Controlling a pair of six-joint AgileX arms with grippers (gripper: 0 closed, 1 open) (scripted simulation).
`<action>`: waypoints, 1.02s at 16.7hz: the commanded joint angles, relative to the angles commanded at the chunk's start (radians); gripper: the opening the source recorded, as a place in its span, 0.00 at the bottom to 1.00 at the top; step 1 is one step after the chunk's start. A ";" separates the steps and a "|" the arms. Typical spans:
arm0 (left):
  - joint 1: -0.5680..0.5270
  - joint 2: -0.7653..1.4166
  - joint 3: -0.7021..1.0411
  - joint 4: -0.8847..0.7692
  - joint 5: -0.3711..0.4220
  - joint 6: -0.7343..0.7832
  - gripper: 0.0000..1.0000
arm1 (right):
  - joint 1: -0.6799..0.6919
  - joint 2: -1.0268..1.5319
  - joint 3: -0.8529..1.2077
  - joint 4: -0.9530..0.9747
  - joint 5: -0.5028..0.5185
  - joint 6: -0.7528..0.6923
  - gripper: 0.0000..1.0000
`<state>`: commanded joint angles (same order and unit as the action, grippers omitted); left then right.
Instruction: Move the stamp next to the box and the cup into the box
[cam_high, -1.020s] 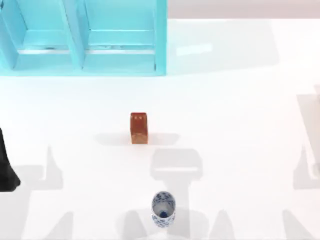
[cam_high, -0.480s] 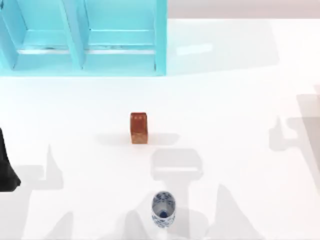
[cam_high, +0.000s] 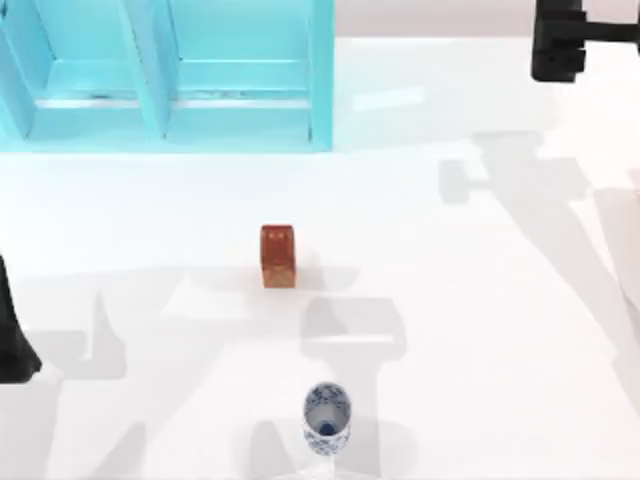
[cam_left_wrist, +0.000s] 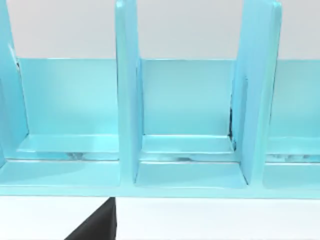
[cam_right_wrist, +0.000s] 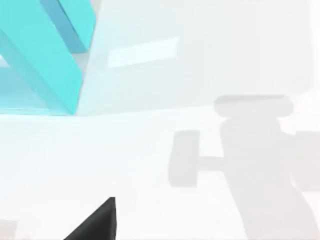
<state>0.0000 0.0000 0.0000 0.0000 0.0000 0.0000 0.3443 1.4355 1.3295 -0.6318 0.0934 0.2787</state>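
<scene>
The stamp (cam_high: 277, 256), a reddish-brown upright block, stands near the table's middle. The cup (cam_high: 327, 418), white with blue patterning, stands at the front edge, a little right of the stamp. The box (cam_high: 165, 120) is a cyan open-fronted case with compartments at the back left; the left wrist view faces its compartments (cam_left_wrist: 187, 150). My left arm (cam_high: 12, 335) sits at the left edge, far from both objects. My right arm (cam_high: 558, 42) hangs high at the back right, well away from the stamp and cup. The right wrist view looks down on the bare table and a corner of the box (cam_right_wrist: 45, 65).
The white table (cam_high: 480, 300) carries only arm shadows around the stamp and cup. The box's right wall (cam_high: 321, 75) ends about halfway across the back of the table.
My right arm has come into the top view at the back right, and its shadow has swept across the table's right side. Left arm, stamp and cup have not moved.
</scene>
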 joint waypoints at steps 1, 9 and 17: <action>0.000 0.000 0.000 0.000 0.000 0.000 1.00 | 0.028 0.093 0.090 -0.049 0.006 0.029 1.00; 0.000 0.000 0.000 0.000 0.000 0.000 1.00 | 0.250 0.714 0.718 -0.426 0.048 0.275 1.00; 0.000 0.000 0.000 0.000 0.000 0.000 1.00 | 0.419 1.050 1.099 -0.685 0.064 0.477 1.00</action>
<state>0.0000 0.0000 0.0000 0.0000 0.0000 0.0000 0.7633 2.4854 2.4281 -1.3172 0.1578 0.7559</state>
